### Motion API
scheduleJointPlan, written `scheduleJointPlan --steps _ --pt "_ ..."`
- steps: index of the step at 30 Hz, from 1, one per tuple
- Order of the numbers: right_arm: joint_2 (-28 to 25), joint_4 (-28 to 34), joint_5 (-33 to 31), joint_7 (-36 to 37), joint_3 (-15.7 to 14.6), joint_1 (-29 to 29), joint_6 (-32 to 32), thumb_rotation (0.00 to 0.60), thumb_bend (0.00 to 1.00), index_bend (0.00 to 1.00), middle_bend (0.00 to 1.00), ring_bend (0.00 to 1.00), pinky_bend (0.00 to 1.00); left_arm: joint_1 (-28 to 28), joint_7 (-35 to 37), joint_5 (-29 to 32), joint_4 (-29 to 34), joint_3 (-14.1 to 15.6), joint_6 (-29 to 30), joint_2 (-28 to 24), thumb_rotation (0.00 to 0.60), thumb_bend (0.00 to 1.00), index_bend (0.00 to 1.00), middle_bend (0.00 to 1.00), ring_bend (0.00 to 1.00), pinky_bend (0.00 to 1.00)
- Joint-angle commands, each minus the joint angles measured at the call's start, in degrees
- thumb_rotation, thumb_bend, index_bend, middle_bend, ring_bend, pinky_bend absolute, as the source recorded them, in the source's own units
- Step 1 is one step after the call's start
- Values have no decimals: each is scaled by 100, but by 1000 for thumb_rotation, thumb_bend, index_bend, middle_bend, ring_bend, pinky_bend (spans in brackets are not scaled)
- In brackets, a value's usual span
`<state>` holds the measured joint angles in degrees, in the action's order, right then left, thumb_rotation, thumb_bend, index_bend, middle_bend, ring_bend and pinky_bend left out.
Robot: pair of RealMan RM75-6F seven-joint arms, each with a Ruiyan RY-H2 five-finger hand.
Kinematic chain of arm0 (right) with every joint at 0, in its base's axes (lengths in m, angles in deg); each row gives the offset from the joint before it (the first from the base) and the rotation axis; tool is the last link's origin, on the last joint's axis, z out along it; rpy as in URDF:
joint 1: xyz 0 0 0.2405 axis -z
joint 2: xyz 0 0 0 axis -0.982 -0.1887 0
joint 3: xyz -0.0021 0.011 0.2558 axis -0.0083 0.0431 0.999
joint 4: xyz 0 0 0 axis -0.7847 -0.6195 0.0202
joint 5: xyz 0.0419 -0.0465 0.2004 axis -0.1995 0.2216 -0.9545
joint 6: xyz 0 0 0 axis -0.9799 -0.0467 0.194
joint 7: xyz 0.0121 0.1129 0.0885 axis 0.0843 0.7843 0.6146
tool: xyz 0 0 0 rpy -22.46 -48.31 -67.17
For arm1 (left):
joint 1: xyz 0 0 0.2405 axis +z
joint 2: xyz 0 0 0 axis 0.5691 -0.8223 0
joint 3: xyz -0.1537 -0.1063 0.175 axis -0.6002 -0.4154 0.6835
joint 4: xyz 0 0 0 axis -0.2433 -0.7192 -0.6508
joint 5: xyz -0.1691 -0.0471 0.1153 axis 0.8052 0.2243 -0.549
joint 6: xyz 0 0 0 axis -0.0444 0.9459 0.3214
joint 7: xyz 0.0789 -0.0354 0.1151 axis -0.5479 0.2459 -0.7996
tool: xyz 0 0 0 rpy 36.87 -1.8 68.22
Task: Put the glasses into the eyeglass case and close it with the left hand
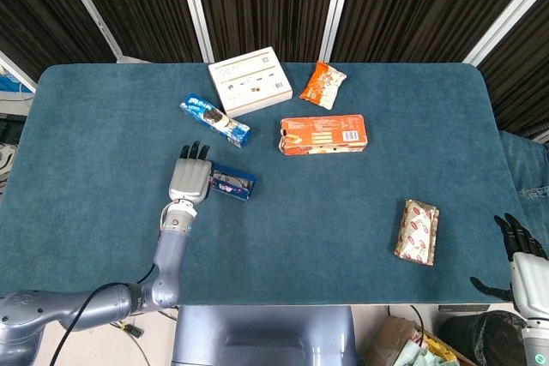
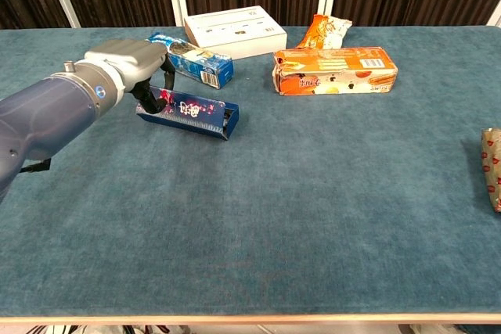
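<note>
The blue patterned eyeglass case (image 1: 233,184) (image 2: 192,113) lies left of the table's middle, its lid raised about upright. The glasses are inside it. My left hand (image 1: 189,180) (image 2: 125,64) is at the case's left end, with its thumb in front of the lid and its fingers behind it, holding that end. My right hand (image 1: 517,255) hangs off the table's right front corner, fingers spread and holding nothing. It shows only in the head view.
A blue cookie pack (image 1: 214,120) (image 2: 192,59) lies just behind the case. Further back is a white box (image 1: 250,81) (image 2: 233,30). An orange carton (image 1: 322,135) (image 2: 335,70) and an orange snack bag (image 1: 323,85) lie to the right. A red-white packet (image 1: 418,231) lies at the right front.
</note>
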<state>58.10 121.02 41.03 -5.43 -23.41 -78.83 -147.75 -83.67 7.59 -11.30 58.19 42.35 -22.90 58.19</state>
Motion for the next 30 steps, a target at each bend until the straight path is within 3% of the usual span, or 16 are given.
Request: scheduleJointPlan --steps 1,30 --pt "-4 5 -6 0 -2 0 7 600 157 66 14 103 161 -97 -58 142 -87 -67 -30 25 600 443 577 128 6 98" --pt "-4 34 -50 -17 3 -4 25 600 158 66 25 103 161 -656 56 956 -700 -311 -296 184 600 443 578 128 6 99"
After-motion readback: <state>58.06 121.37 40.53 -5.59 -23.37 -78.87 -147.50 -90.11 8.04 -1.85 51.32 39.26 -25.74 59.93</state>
